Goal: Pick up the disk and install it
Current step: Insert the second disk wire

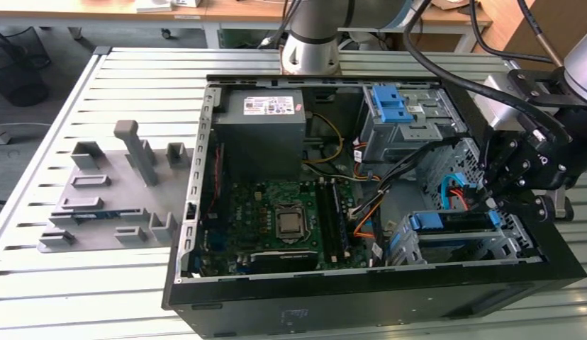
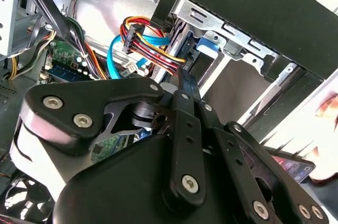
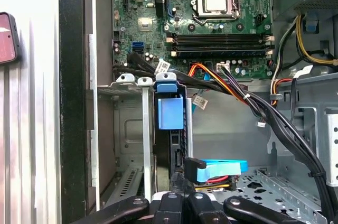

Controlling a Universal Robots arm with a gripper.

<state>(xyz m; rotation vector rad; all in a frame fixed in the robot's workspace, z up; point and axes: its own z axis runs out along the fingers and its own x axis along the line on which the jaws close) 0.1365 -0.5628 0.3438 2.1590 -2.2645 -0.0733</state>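
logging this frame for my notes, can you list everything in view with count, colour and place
computer case: one, black, open on the slatted table
disk: one, blue carrier, in the case's bay by the hand; in the first wrist view it stands in the metal cage
motherboard: one, green, case floor
power-supply box: one, grey, in the case's far corner
latch: one, blue, on the grey drive cage
fixture: one, grey, the exterior view's left
arm: one, silver
hand: one, black, at the disk

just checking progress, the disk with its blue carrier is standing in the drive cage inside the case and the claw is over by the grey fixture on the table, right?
Not quite. The disk does stand in the drive cage, but in the exterior view the claw is at that cage, not by the grey fixture.
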